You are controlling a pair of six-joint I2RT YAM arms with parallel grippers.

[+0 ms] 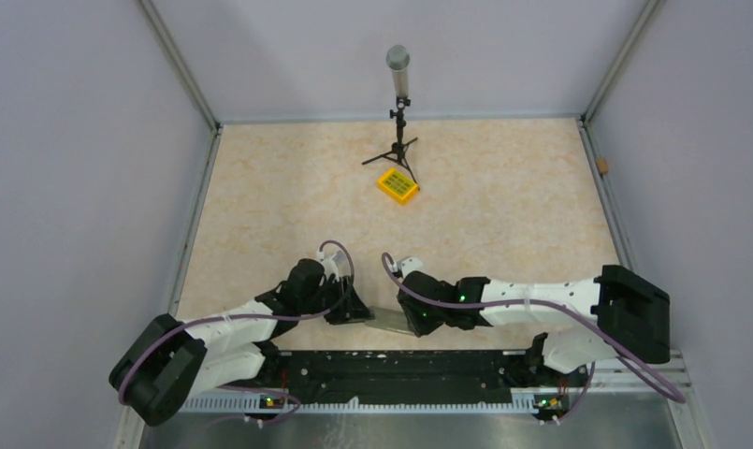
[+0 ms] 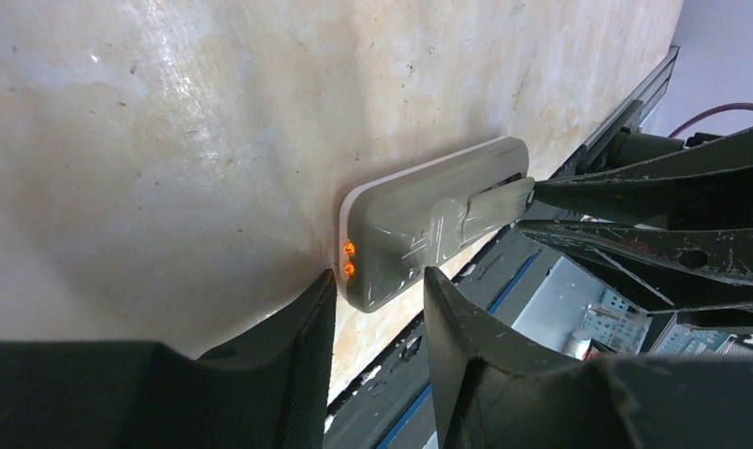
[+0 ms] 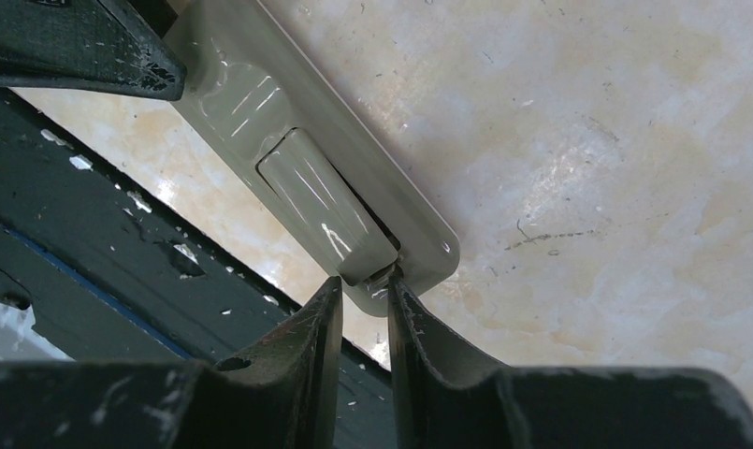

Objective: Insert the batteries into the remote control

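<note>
The remote control (image 1: pixel 389 320) lies face down near the table's front edge, between my two grippers. Its plain grey back shows in the left wrist view (image 2: pixel 410 220) and in the right wrist view (image 3: pixel 227 89). My left gripper (image 1: pixel 352 307) (image 2: pixel 380 276) has its tips against the end that carries two orange lights. My right gripper (image 1: pixel 412 323) (image 3: pixel 365 279) is nearly closed, pinching the end of the battery cover (image 3: pixel 316 201) (image 2: pixel 489 208), which stands slightly proud of the back. No batteries are in view.
A yellow square box with green keys (image 1: pixel 398 185) lies at mid-table, beside a small black tripod holding a grey cylinder (image 1: pixel 398 94). The black base rail (image 1: pixel 391 369) runs just in front of the remote. Grey walls close in the table.
</note>
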